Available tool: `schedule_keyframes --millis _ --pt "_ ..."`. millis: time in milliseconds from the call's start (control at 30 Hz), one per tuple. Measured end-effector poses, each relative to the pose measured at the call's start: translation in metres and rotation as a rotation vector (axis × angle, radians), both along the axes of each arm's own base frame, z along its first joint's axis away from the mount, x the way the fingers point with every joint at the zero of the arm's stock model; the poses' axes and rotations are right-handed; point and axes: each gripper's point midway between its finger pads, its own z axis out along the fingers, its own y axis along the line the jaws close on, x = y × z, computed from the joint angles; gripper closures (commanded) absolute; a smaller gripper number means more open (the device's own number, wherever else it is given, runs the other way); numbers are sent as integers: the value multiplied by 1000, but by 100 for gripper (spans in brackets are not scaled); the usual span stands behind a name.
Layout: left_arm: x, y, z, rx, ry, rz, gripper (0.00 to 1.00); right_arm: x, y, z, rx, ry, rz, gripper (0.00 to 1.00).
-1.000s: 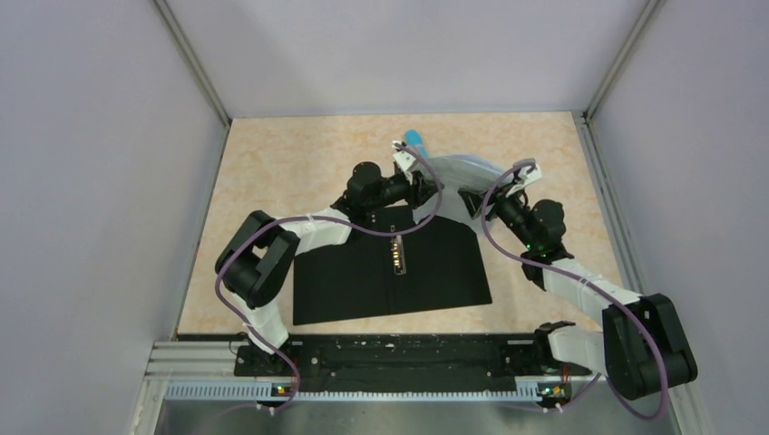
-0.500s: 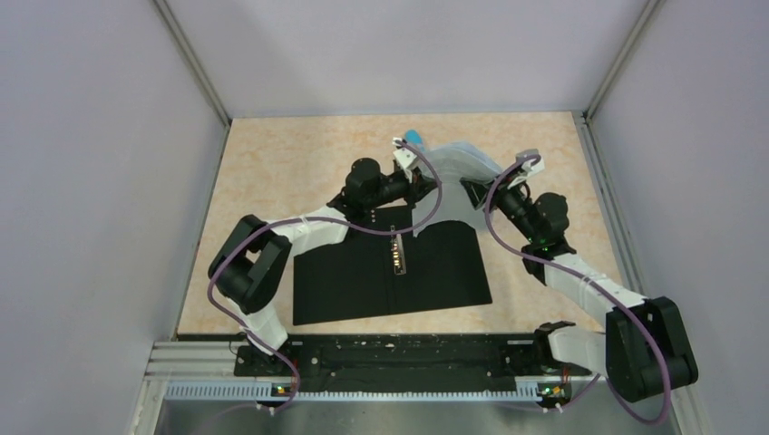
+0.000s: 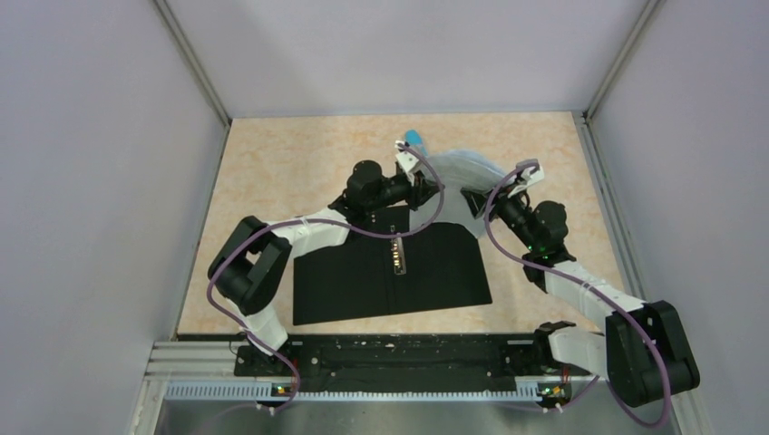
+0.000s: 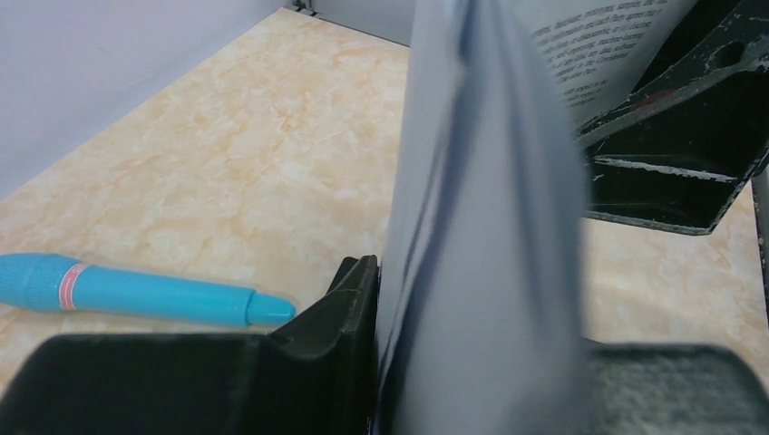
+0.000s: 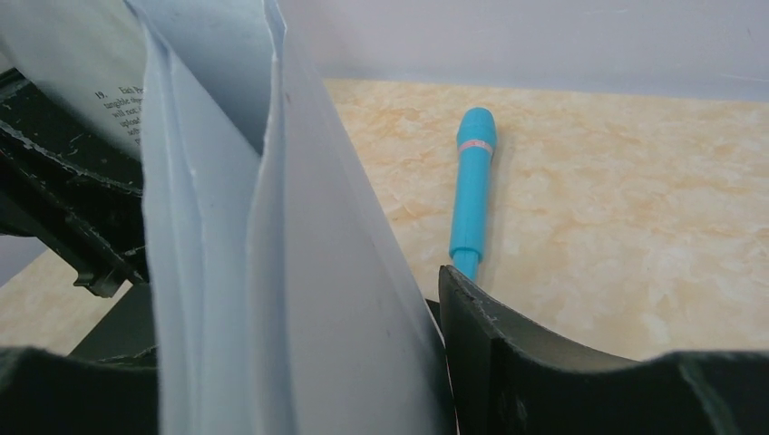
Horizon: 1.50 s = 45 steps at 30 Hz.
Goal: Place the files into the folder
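The files point(image 3: 456, 172) are a bowed stack of white sheets, held off the table behind the folder between my two grippers. The left gripper point(image 3: 420, 188) is shut on their left edge, and in the left wrist view the files point(image 4: 490, 227) stand against its one visible finger point(image 4: 349, 308). The right gripper point(image 3: 475, 198) is half open around the right edge, with the files point(image 5: 272, 272) pressed to its finger point(image 5: 472, 335). The sheets hide each gripper's other finger. The folder point(image 3: 435, 272) lies open and black, its metal clip point(image 3: 397, 252) along the spine.
A blue pen-like stick point(image 3: 415, 139) lies on the beige tabletop just behind the files, also visible as the stick point(image 4: 136, 292) and the stick point(image 5: 472, 181). Grey walls close in the table on three sides. Purple cables loop over both arms.
The right wrist swung up and left half a second ago and has come back down. The left arm shifted slightly. The files stay held between both grippers, still bowed.
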Motion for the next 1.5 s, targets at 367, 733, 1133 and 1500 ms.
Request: schedule_keyframes --millis 367,733,1133,1500 --pt "6 4 4 -50 -21 49 62 0 -2 -1 -32 -5 -3 41" --pt "16 8 2 -115 -2 77 56 10 -19 0 -30 -3 -18 37" --pt "22 8 0 -189 32 63 44 18 -11 -13 -21 41 27 36" --pt "19 1 3 -236 48 36 35 19 -17 -1 13 13 33 35"
